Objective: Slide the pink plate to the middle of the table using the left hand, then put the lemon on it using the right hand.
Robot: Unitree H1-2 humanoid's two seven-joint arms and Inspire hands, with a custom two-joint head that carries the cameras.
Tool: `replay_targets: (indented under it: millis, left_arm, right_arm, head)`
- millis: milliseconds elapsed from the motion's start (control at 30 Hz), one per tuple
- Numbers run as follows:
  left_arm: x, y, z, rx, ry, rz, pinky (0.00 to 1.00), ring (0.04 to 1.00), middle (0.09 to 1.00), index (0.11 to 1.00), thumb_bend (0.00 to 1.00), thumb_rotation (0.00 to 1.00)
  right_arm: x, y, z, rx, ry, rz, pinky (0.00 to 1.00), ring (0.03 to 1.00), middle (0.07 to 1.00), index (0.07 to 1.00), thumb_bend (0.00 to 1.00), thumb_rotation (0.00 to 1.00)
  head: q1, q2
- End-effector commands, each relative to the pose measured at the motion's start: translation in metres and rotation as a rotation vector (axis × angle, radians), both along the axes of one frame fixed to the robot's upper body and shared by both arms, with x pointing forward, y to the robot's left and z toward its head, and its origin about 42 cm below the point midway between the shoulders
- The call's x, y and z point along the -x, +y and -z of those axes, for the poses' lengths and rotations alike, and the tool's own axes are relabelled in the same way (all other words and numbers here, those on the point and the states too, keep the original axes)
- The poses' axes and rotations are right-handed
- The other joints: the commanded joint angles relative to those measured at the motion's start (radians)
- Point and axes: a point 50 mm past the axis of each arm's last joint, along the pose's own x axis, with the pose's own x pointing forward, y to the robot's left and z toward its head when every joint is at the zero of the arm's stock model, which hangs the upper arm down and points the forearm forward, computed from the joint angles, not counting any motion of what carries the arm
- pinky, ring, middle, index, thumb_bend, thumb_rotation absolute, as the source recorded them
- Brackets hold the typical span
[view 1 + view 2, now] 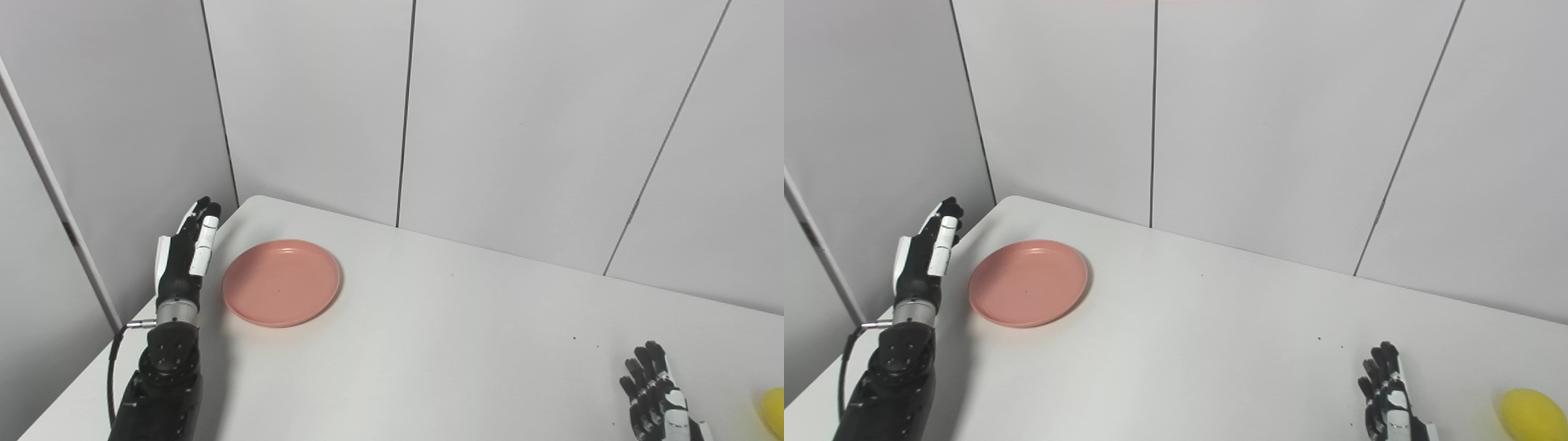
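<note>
Plainly, the white bench (pixel 1213 343) fills the view, its far rounded corner tucked against grey wall panels (pixel 1262 122) with dark seams. The pink plate (pixel 1028 282) lies flat near that far-left corner, not yet at the middle. The left hand (pixel 923 260) stands edge-up just beside the plate's left rim, fingers straight and together, gripping nothing. The right hand (pixel 1387 392) rests low near the bench's right side, fingers spread, empty. The lemon (pixel 1532 414) sits just right of it. A push above the rim could ride over the shallow plate; the smooth surface may let it overshoot, or let the lemon roll.
</note>
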Motion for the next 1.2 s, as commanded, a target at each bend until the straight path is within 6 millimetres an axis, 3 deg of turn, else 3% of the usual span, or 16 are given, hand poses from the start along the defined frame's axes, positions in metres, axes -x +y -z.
replay_targets:
  millis: [0,267,833,1167]
  left_arm:
    - [-0.005,0.008,-0.017,-0.029,-0.04,0.029,0.9,0.911,0.909,0.9,0.73,1.0]
    - [-0.007,0.012,-0.004,0.075,-0.027,0.054,0.94,0.918,0.906,0.899,0.79,1.0]
    - [-0.009,0.017,0.012,0.185,-0.038,0.112,0.92,0.907,0.899,0.892,0.81,1.0]
    - [-0.018,0.01,0.022,0.275,-0.054,0.189,0.94,0.924,0.915,0.911,0.8,1.0]
  right_arm:
    - [-0.002,-0.002,-0.017,0.002,-0.076,0.004,1.0,1.0,1.0,1.0,0.66,1.0]
    - [0.0,-0.002,-0.018,-0.002,-0.08,0.002,1.0,1.0,1.0,1.0,0.67,1.0]
    - [0.002,-0.004,-0.022,0.001,-0.088,0.007,1.0,1.0,1.0,1.0,0.68,1.0]
    - [0.001,-0.005,-0.022,-0.005,-0.099,0.0,1.0,1.0,1.0,1.0,0.64,1.0]
  head:
    - [0.001,0.0]
    - [0.009,0.01]
    - [0.024,0.026]
    - [0.023,0.027]
